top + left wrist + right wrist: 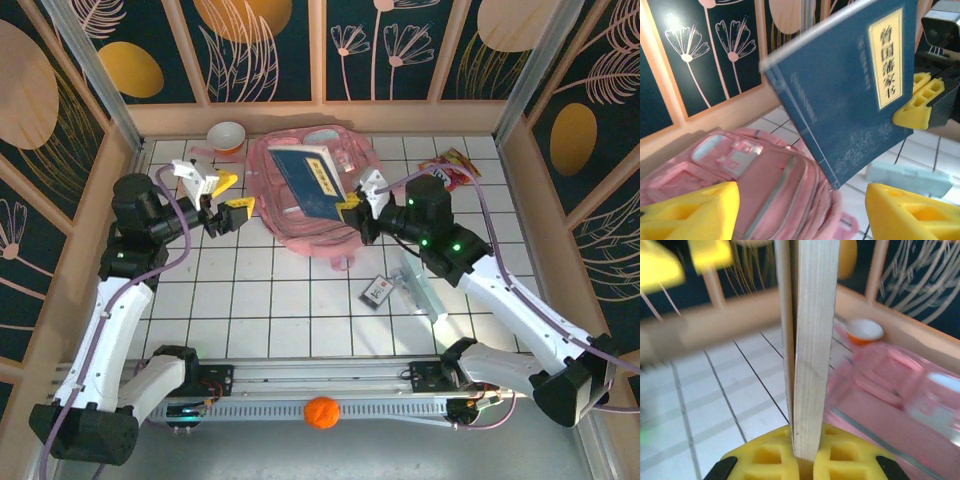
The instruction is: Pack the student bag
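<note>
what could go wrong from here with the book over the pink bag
1. The right hand pinches the blue book by one lower corner, tilted over the student bag; it could pivot or slip out.
2. The left hand is open and off the bag, so nothing holds the soft fabric; the book may land on top rather than inside.

Left hand (pixel 230 198) spread wide, arm bent inward — right hand (pixel 352 207) clamped on book (pixel 308 180), arm stretched forward
</note>
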